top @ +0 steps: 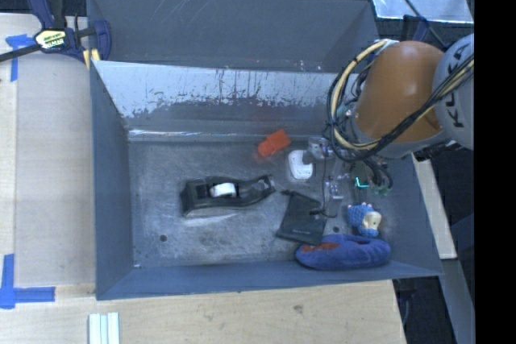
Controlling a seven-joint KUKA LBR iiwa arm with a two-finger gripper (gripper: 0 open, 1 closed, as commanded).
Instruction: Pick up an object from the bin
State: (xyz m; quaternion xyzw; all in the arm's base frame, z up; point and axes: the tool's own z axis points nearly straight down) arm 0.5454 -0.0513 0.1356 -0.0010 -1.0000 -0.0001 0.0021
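My gripper (330,191) hangs low at the right side of the bin, under the arm's orange cover. It is right above the upper right corner of a flat black wallet-like thing (301,221). A small white object (300,167) lies just to its left. A small blue and yellow toy (363,219) sits just to its right. A blue stuffed cloth thing (343,254) lies along the bin's front wall, below the gripper. I see nothing held.
A black tape dispenser with a white roll (223,194) lies in the middle of the bin floor. An orange block (274,143) sits near the back wall. The arm and its cables cover part of the bin's right wall.
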